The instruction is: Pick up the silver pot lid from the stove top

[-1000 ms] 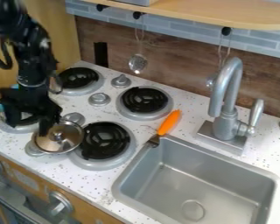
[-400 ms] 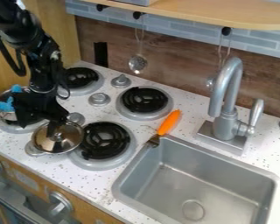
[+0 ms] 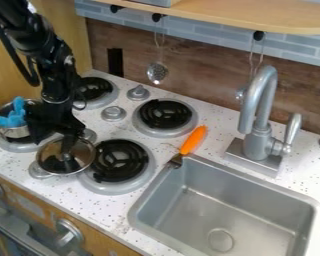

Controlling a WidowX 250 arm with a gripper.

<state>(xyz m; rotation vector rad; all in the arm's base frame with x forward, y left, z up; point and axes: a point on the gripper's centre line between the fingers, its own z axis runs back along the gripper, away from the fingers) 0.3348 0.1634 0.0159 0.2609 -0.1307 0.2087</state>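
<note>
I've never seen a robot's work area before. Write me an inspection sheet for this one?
Surface: speckled white counter, with coil burners and a sink
Main item: knobbed round lid, front left
Clutter: orange-handled utensil by the sink; metal pot holding a blue object
Gripper: at the lid, near its knob
Cables: black cable looping beside the arm
Surroundings: faucet, hanging slotted spoon

Toy kitchen: stove burners, sink, faucet.
</note>
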